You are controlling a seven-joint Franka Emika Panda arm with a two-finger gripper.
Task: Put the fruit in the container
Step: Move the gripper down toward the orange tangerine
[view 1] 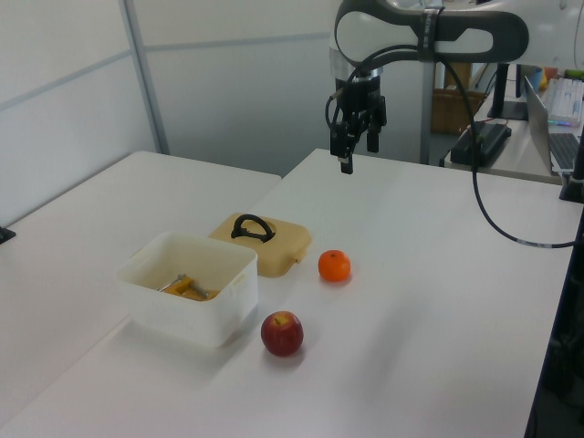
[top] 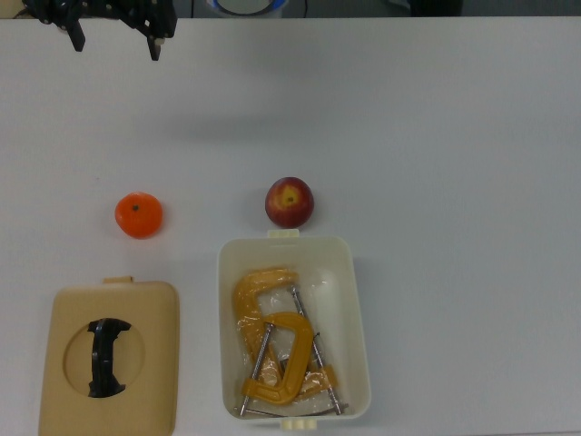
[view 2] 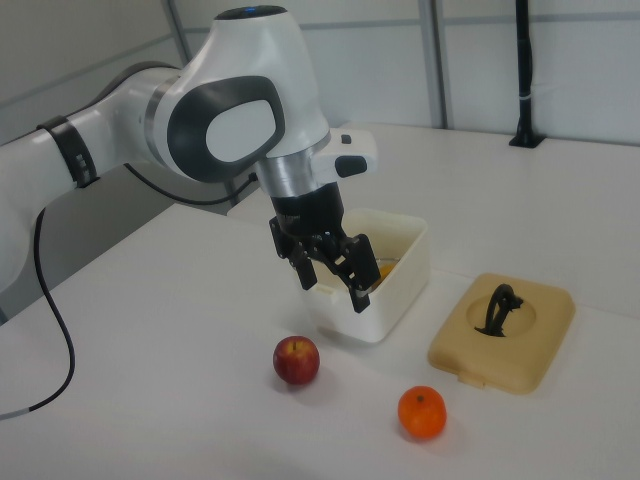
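Fruit waits on the counter (top: 436, 136), apple (top: 290, 202) just beside the container (top: 357, 300), orange (top: 139, 215) apart, so the open, empty claw (top: 116, 41) must descend onto one.

i count two fruits on the table: one orange (top: 139, 215) and one red apple (top: 290, 202). there is one cream-white tub (top: 356, 309) with two yellow c-clamps (top: 277, 350) in it, and one tan lid (top: 154, 363) carrying one black handle (top: 107, 356). of my own, i count one gripper (view 1: 355, 148) with two fingers (top: 156, 47).
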